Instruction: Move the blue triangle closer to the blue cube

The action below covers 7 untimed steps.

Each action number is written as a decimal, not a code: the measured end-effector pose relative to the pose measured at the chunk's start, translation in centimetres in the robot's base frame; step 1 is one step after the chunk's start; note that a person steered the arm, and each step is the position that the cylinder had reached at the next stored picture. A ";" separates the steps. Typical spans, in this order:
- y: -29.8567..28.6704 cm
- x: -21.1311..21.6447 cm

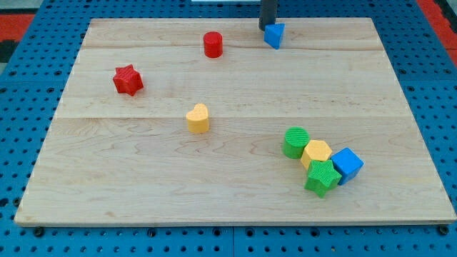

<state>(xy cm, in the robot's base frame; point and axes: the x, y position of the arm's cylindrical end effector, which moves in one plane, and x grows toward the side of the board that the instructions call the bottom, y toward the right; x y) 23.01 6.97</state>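
Note:
The blue triangle (274,35) lies near the board's top edge, right of centre. My tip (265,28) is at the view's top, touching or just off the triangle's upper left side. The blue cube (348,165) sits far away at the lower right, at the right end of a cluster of blocks.
A green cylinder (295,142), a yellow hexagon (315,153) and a green star (322,177) are packed against the blue cube's left. A red cylinder (213,44) stands left of the triangle. A red star (128,79) is at the left, a yellow heart (198,118) near centre.

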 end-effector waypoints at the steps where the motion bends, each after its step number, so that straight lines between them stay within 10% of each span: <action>1: 0.1 3.4; 4: 4.5 2.7; 7: 4.8 17.0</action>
<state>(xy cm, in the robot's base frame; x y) 39.99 11.77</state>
